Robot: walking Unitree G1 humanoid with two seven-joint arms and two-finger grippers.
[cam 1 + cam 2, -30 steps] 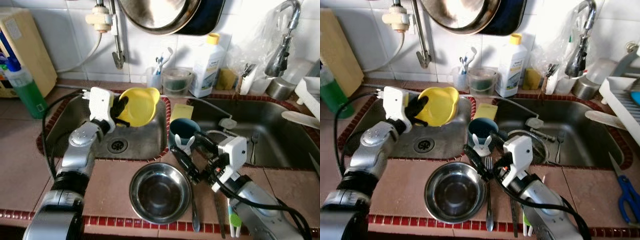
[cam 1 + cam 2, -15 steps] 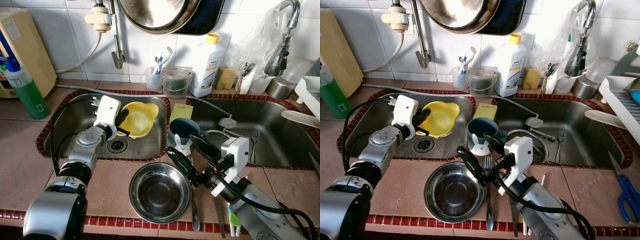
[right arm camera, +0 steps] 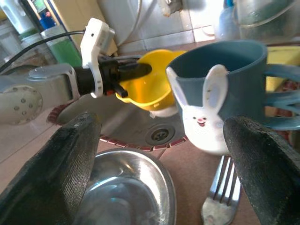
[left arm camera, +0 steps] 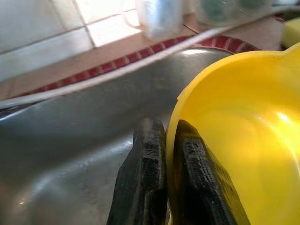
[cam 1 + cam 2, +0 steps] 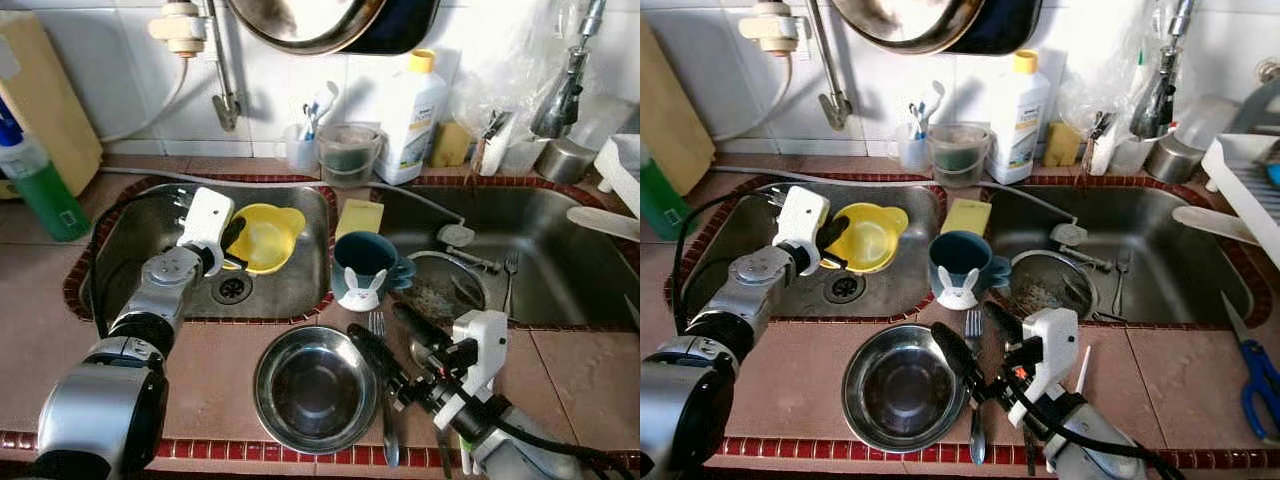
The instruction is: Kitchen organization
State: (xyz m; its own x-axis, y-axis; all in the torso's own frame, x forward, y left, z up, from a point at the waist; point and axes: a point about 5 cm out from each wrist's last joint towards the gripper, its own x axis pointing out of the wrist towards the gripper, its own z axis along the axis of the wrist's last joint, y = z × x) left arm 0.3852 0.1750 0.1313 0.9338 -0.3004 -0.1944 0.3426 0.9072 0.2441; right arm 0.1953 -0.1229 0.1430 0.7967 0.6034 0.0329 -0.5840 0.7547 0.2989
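Left gripper (image 5: 232, 243) pinches yellow bowl (image 5: 265, 236) rim, left-centre, inside left sink (image 5: 130, 250). Right gripper (image 5: 385, 345) spread wide, lower centre, above steel bowl (image 5: 312, 386) edge, fork (image 5: 379, 330); blue mug (image 5: 362, 266) just beyond.

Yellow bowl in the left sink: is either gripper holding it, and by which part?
The left gripper pinches the yellow bowl by its rim. The right gripper is open and holds nothing.
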